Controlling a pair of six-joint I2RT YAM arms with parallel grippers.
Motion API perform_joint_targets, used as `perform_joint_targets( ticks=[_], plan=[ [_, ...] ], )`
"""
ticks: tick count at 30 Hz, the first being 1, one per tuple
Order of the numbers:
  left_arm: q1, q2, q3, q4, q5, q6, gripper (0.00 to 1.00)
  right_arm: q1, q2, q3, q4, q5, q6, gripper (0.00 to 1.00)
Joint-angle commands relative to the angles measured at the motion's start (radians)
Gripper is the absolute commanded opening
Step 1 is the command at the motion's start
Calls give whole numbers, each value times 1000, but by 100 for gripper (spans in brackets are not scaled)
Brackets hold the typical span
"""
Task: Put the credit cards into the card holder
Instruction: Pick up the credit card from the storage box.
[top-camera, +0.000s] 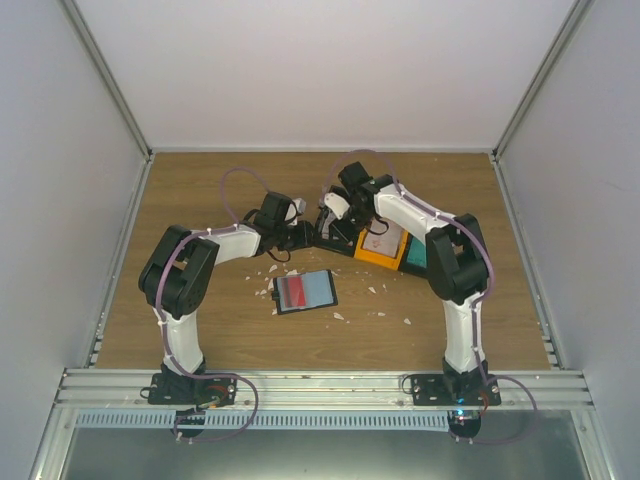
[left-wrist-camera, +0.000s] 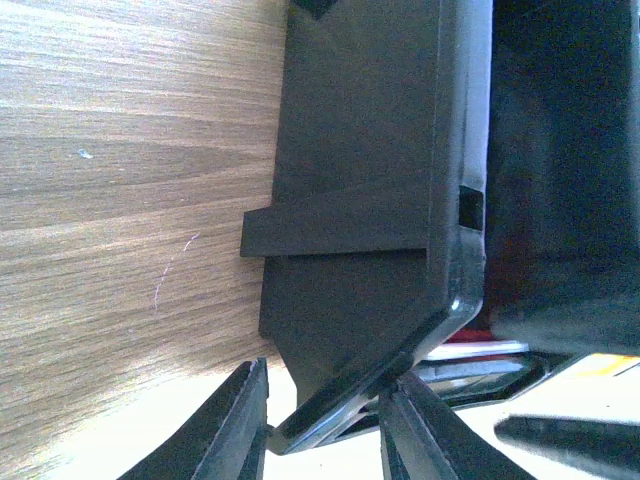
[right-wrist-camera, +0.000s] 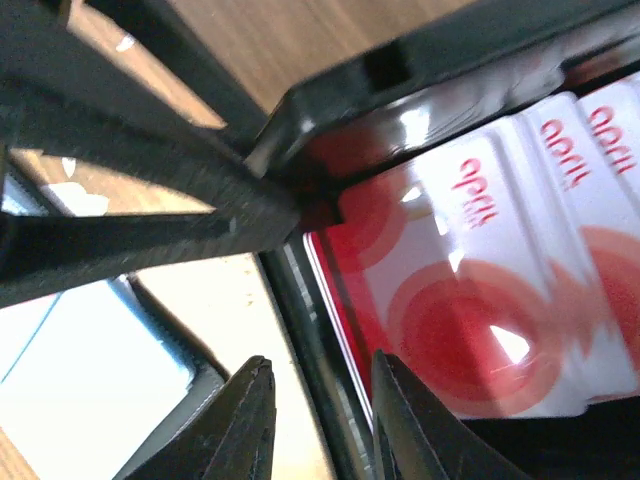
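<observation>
The card holder (top-camera: 305, 291) lies open on the table with a red-and-white card on its left half. Both grippers meet at a black tray (top-camera: 333, 238) behind it. In the left wrist view the tray's corner (left-wrist-camera: 360, 300) fills the gap of my left gripper (left-wrist-camera: 330, 430), and both fingers touch it. In the right wrist view several red-and-white credit cards (right-wrist-camera: 480, 330) lie fanned inside the tray (right-wrist-camera: 400, 60). My right gripper (right-wrist-camera: 325, 420) straddles the tray wall and the nearest card's edge, with light showing beside the wall.
An orange tray (top-camera: 378, 252) and teal cards (top-camera: 415, 252) sit right of the black tray, under the right arm. Small white scraps (top-camera: 372, 290) are scattered around the holder. The holder's pale inside (right-wrist-camera: 90, 380) shows close to the right fingers.
</observation>
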Motion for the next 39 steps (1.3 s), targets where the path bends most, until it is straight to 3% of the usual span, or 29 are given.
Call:
perform_joint_targets(
  ticks=[1, 12, 21, 28, 33, 39],
  plan=[
    [9, 5, -2, 34, -34, 11, 32, 12, -52, -60, 10, -33, 29, 30],
    [11, -109, -60, 7, -81, -12, 34, 16, -40, -32, 29, -65, 34, 34],
    [11, -214, -110, -55, -151, -23, 39, 19, 48, -4, 52, 34, 42, 34],
    [11, -260, -130, -68, -157, -23, 39, 23, 30, 6, 55, 30, 37, 19],
    [10, -275, -126, -80, -156, -18, 39, 21, -11, 8, 65, 61, 63, 1],
    [11, -306, -131, -79, -141, -23, 39, 19, -62, 11, 96, 115, 117, 1]
  ],
)
